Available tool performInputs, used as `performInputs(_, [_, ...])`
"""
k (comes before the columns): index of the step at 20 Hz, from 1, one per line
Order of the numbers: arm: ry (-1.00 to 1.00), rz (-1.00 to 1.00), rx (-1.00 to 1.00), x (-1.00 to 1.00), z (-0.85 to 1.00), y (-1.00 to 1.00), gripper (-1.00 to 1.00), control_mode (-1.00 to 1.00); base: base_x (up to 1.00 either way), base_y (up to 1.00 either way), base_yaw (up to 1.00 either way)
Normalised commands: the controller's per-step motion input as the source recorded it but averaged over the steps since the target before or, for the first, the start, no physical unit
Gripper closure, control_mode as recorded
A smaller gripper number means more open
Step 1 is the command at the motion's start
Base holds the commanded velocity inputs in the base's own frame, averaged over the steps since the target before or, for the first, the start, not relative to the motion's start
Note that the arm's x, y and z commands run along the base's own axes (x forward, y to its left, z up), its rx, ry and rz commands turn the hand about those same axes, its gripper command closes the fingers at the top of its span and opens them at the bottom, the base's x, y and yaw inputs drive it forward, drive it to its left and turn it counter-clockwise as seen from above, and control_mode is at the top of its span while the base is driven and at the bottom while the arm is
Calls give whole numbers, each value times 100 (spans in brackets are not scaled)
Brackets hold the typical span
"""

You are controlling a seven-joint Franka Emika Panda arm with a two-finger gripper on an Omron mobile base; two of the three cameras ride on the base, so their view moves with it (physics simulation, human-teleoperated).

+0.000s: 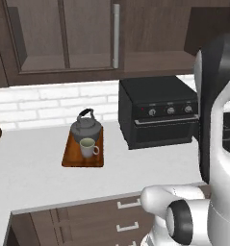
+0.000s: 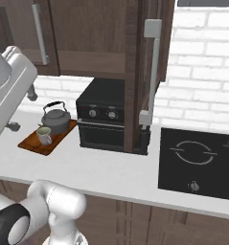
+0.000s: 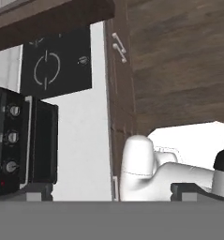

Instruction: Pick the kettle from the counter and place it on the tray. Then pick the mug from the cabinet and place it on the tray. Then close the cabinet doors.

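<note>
One tray (image 1: 82, 156) lies left of centre on the counter (image 1: 34, 178), carrying one mug (image 1: 88, 147) at its near end and one kettle (image 1: 86, 127) behind. Above, two cabinet doors (image 1: 87, 33). Claw state: cannot tell.

You won't find any readable text, brand or number here. The oven (image 1: 157, 111) knobs and the hob (image 2: 198, 162) carry plain marks only (rings and dots, no lettering).

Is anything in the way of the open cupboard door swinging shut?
Nothing visible does. The open cabinet door sticks out above the black oven, and the kettle and mug sit lower down on the tray.
</note>
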Motion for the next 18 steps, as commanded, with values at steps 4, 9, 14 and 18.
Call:
performInputs(4, [-6, -6, 24, -24, 0, -87, -100, -100, 0, 0, 0])
performInputs(9, [-5, -2, 3, -23, -2, -73, -100, -100, 0, 0, 0])
performInputs(14, [0, -19, -6, 19, -21, -60, -100, -100, 0, 0, 0])
performInputs(18, [-1, -23, -14, 21, -24, -45, -100, -100, 0, 0, 0])
